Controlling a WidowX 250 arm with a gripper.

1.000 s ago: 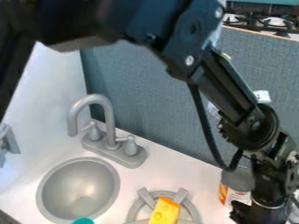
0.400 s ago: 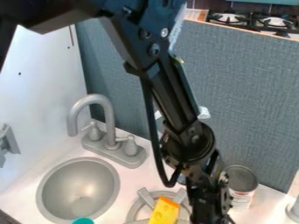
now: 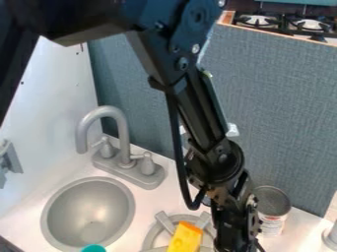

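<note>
Cheese (image 3: 185, 239), yellow-orange with holes, sits on a gray burner (image 3: 165, 223).

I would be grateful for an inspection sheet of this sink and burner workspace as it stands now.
Surface: white counter with grey sink, faucet and burner; spills, nothing seen.
Things near the hand: yellow wedge on the burner; can upright beyond the arm.
Clutter: teal item, cut off at the lower edge.
Hand: black, low in view, right of the wedge; anything held, cannot tell.
Cables: black cable looping beside the arm.
Surroundings: blue-grey panel, stove behind it.
</note>
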